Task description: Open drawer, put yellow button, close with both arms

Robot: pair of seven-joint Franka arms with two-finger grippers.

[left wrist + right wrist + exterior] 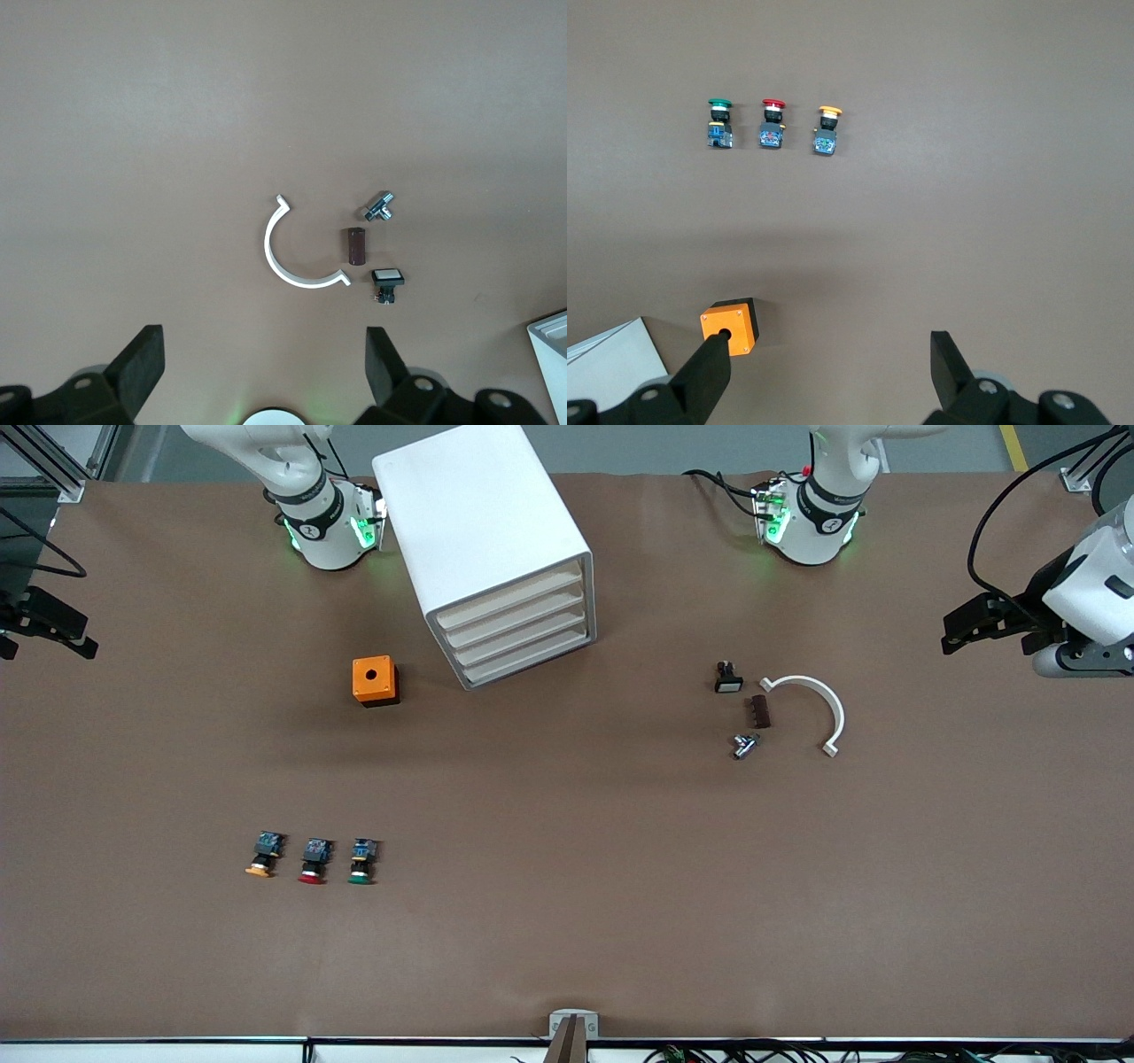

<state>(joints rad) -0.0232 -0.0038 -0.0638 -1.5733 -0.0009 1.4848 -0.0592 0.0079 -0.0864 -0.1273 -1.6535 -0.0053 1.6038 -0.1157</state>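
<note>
Both arms wait, raised at their own ends of the table. The left gripper [961, 631] hangs in the air at the left arm's end, fingers [142, 367] spread wide apart. The right gripper [44, 633] hangs at the right arm's end, its fingers [948, 363] likewise spread, holding nothing.

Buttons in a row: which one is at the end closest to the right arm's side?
The yellow button; the red button is in the middle, the green button last.
</note>
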